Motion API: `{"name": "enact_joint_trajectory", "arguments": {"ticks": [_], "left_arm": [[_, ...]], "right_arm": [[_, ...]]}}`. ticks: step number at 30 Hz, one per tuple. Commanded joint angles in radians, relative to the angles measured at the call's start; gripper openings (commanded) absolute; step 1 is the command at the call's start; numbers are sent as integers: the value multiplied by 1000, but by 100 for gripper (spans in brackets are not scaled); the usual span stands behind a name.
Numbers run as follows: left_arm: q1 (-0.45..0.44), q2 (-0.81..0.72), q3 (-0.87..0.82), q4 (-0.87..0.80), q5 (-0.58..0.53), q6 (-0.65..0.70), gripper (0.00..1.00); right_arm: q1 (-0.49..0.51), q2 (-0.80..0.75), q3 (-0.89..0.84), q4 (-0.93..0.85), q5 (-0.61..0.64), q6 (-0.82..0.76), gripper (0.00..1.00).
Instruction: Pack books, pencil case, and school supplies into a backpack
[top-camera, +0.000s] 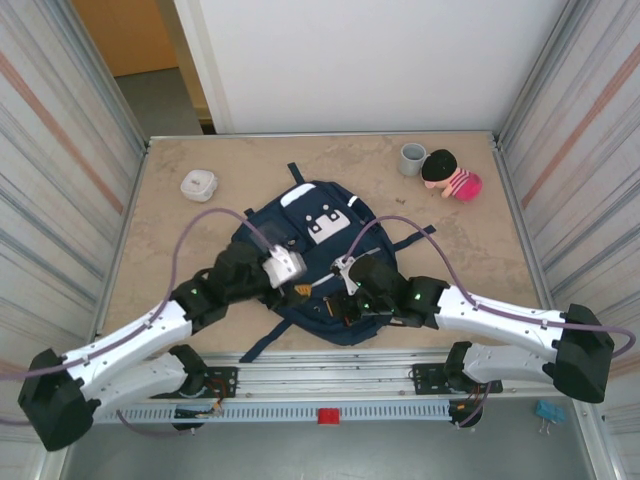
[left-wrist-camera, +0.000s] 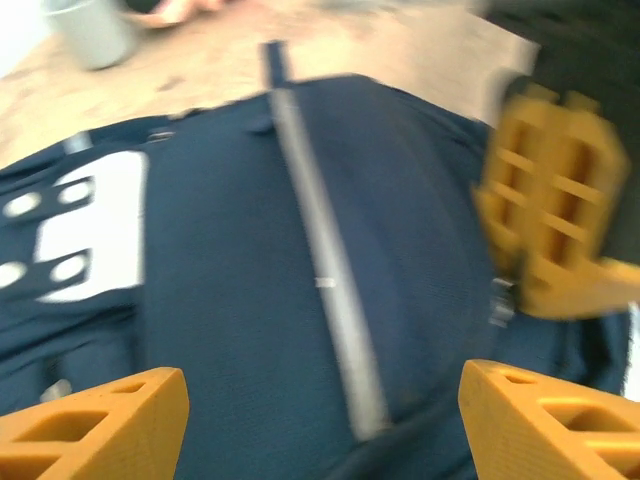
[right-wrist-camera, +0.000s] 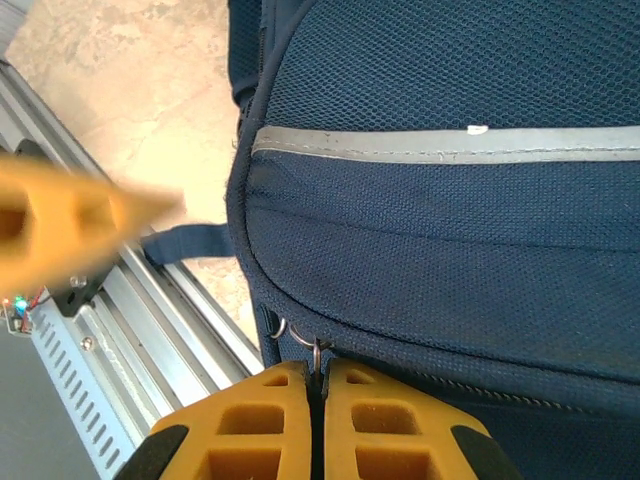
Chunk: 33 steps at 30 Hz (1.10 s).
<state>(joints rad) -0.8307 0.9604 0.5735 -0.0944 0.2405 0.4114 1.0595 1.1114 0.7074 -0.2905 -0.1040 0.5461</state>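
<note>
- The backpack (top-camera: 300, 232) lies flat in the middle of the table (top-camera: 150, 220), between the two arms. Its front side is up, and its white patches (top-camera: 322, 226) are on the half toward the far edge.
- The left gripper (left-wrist-camera: 325, 385) hangs just above the navy fabric with its fingers (left-wrist-camera: 100, 425) wide apart, and nothing is held between them. In its own blurred view the pale stripe (left-wrist-camera: 330, 290) runs under the gap.
- The right gripper (right-wrist-camera: 315, 378) is at the near end of the backpack. Its two fingers are pressed together on a small metal zipper pull (right-wrist-camera: 318, 348), at the seam below the stripe.
- The two grippers are near each other over the near half of the backpack.
- A dark strap (right-wrist-camera: 190, 243) goes from the backpack over the table toward the metal rail (right-wrist-camera: 150, 330).
- At the far side stands a grey cup (top-camera: 412, 159) and, just beside it, a doll in pink (top-camera: 452, 177).
- A rounded white box (top-camera: 199, 185) sits at the far left, apart from the backpack.
</note>
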Motion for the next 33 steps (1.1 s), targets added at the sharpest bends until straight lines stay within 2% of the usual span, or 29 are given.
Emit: {"name": "enact_joint_trajectory", "arguments": {"ticks": [1, 3, 6, 10, 13, 14, 18, 22, 25, 26, 27, 28, 30, 33], "left_arm": [[-19, 54, -14, -20, 19, 246, 72], [-19, 86, -23, 27, 16, 257, 70], [-24, 139, -14, 90, 51, 265, 62], [-33, 203, 12, 103, 67, 300, 32], [-29, 182, 6, 63, 18, 317, 7], [-20, 160, -4, 52, 6, 320, 3], [9, 54, -38, -3, -14, 313, 1], [11, -23, -58, -61, -53, 284, 1], [9, -55, -65, -100, -104, 254, 2], [9, -63, -66, -107, -123, 241, 6], [6, -75, -64, -113, -132, 222, 17], [2, -88, -63, -109, -125, 202, 31], [-11, -108, -49, -90, -74, 148, 53], [-68, -82, -4, -11, -72, 45, 65]], "right_arm": [[-15, -36, -17, 10, -2, -10, 0], [-18, -37, -20, 10, -7, -9, 0], [-18, -36, -18, 11, -15, -12, 0], [-32, -43, -17, -16, 9, -16, 0], [-73, -71, -13, -90, 37, -34, 0], [-99, -88, -19, -119, 39, -46, 0], [-270, -167, -69, -179, -12, -100, 0], [-421, -196, -86, -171, -116, -168, 0], [-460, -171, -81, -150, -183, -201, 0], [-460, -164, -79, -141, -206, -203, 0], [-457, -155, -81, -129, -234, -200, 0], [-448, -151, -83, -112, -256, -192, 0], [-418, -157, -84, -98, -253, -183, 0], [-382, -173, -85, -92, -220, -170, 0]]}}
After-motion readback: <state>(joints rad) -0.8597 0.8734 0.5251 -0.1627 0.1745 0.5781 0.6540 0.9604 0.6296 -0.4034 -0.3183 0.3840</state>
